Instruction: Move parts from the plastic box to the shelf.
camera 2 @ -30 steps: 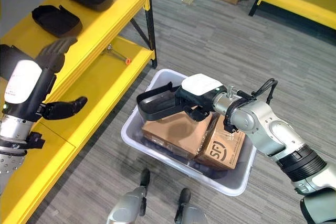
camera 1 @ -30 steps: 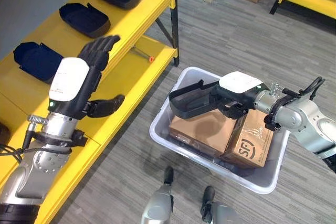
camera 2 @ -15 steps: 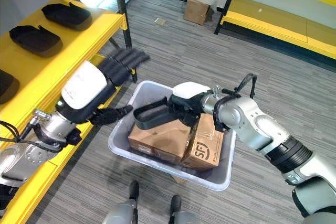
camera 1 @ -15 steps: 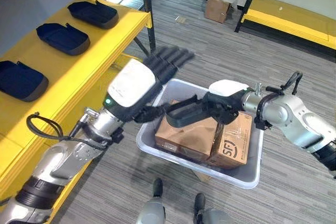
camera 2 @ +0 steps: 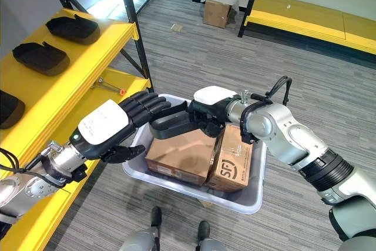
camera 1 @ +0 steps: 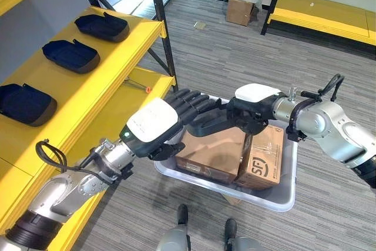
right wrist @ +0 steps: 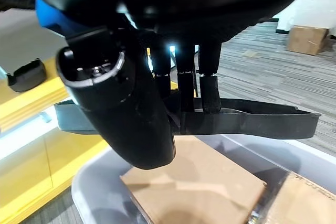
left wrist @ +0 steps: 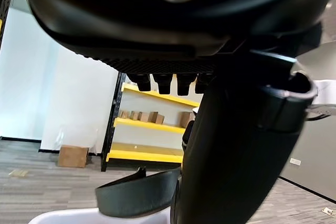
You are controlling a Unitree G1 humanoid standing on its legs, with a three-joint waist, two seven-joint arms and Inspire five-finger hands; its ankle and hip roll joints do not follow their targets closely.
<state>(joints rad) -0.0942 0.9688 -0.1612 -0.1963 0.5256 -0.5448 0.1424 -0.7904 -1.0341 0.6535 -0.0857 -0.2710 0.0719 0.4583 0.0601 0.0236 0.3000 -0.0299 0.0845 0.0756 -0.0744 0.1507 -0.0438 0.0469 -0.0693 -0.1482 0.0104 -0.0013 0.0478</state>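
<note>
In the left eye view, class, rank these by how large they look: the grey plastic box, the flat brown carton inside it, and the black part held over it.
1. Grey plastic box: largest.
2. Flat brown carton.
3. Black part, held in the right hand: smallest, though the left hand hides one end, so its full size is unsure.

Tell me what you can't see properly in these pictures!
- Left eye view: the left hand covers the near end of the black part, so whether its fingers touch it is unclear.
- Both eye views: the cardboard boxes hide the bottom of the plastic box.
- Left eye view: the nearest part on the shelf is cut off by the picture's edge.
- Right wrist view: the thumb blocks part of the black part.
</note>
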